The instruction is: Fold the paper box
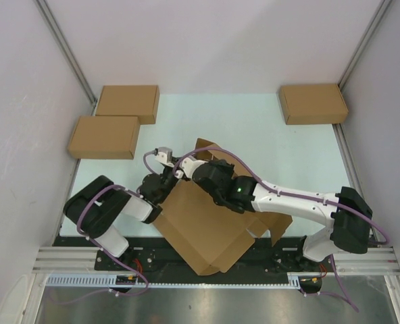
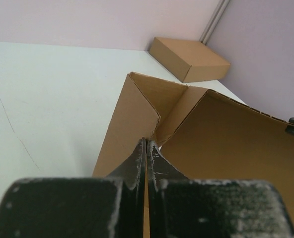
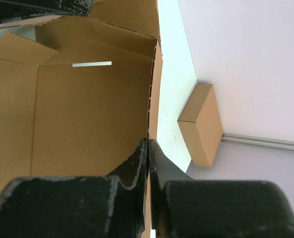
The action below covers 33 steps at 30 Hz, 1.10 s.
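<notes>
1. Now both my hands are on the paper box [image 1: 203, 229]. My left hand [image 2: 147, 148] is pinched fully closed on the top edge of one raised wall. My right hand [image 3: 148, 146] is pinched closed the same way on another wall's edge.
2. From above, the box lies between my two hands and runs from them back toward my own bases. Its long axis is slanted, and the big flat panel reaches past the near edge of the bench [image 1: 254, 128].
3. From my left hand, the open inside lies ahead and to the right, with a folded corner just beyond my fingertips. From my right hand, the inside lies to the left.
4. Neither hand is nearer, since both already touch. I judge the next move turns on swinging each held wall about its crease, both hands together, or the box will twist.
5. The bench is pale and smooth, so cardboard would likely slide. A pair of closed boxes [image 1: 115, 120] sits well beyond my left hand and a single closed box [image 1: 313, 103] well beyond my right, with room walls [image 1: 24, 101] either side.
</notes>
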Each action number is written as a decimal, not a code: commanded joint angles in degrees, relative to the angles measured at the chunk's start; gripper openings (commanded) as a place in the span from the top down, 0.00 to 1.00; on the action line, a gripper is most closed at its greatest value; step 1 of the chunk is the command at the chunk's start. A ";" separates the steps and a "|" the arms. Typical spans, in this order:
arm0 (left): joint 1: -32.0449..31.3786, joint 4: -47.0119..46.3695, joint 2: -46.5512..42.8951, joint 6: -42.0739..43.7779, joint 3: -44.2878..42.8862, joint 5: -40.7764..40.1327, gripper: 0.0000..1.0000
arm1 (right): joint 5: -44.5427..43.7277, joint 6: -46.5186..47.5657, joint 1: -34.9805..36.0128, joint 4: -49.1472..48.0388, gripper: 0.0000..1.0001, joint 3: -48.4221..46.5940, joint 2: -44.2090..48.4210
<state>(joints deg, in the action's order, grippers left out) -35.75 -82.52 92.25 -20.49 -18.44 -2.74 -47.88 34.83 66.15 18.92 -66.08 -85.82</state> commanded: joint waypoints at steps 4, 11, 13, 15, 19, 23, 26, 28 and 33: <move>-2.83 -16.27 3.03 -2.80 4.81 -4.63 1.00 | -1.51 -0.20 2.05 2.26 1.00 0.08 -1.45; -3.63 -16.36 -0.04 -3.51 6.75 -5.87 1.00 | -2.48 -0.55 2.76 2.88 1.00 0.08 -2.95; -3.72 -16.36 -0.92 -3.24 6.83 -6.05 1.00 | -2.40 -0.55 2.84 2.70 1.00 0.08 -2.95; -3.72 -16.27 -1.45 -2.98 7.18 -7.00 0.94 | -2.48 -0.55 2.84 2.62 1.00 0.08 -2.95; -3.72 -16.27 -3.99 -2.10 8.59 -9.64 0.64 | -2.40 -0.64 2.93 2.70 1.00 0.08 -3.04; -3.71 -16.27 -6.99 0.71 10.26 -11.14 0.43 | -2.48 -0.64 3.37 2.62 1.00 0.08 -3.21; -3.63 -15.66 -9.97 2.12 10.88 -11.23 0.31 | -2.57 -0.55 3.37 2.79 1.00 0.08 -3.21; -3.80 -12.77 -12.16 3.87 10.62 -11.75 0.26 | -2.57 -0.38 3.28 2.53 1.00 0.08 -3.12; -3.28 -11.07 -11.22 7.65 8.86 -14.57 0.20 | -1.26 -1.34 3.28 2.26 1.00 0.08 -2.86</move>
<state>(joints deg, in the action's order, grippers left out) -39.22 -75.61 80.58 -18.52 -7.97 -13.98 -52.03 34.98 68.88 20.23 -66.08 -88.09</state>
